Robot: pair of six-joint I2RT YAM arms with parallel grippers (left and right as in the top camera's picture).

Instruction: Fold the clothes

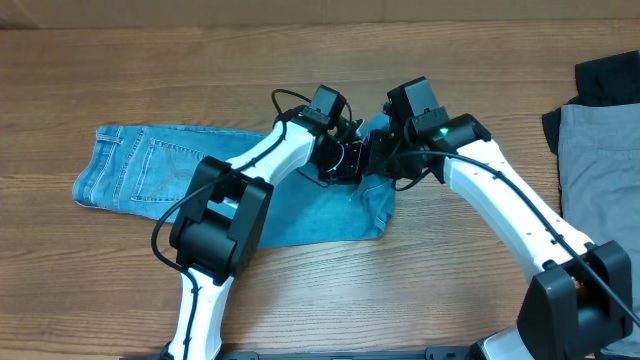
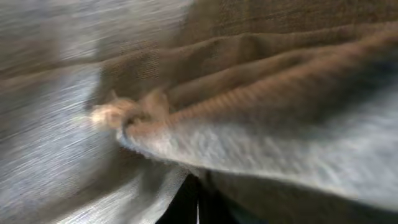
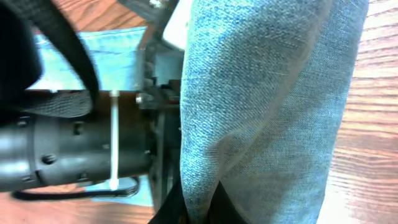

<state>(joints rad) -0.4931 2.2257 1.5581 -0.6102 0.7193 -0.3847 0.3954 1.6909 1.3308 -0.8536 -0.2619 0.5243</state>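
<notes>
- Now the left tool (image 1: 348, 152) and right tool (image 1: 388, 150) both pinch shut on the jeans (image 1: 140, 170), whose right end is lifted while the rest lies flat on the worktop (image 1: 100, 290).
- The crowded wrists may collide, and a thin pinch could slip.

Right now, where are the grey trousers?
In the overhead view, the grey trousers lie at the right edge of the table, beside the black garment, well apart from the jeans at centre.

Robot manipulation lab workstation: a wood-grain bench (image 1: 60, 280) carries two white-and-black articulated arms (image 1: 500, 200) with exposed cabling, positioned over laid-out denim jeans (image 1: 140, 165).
</notes>
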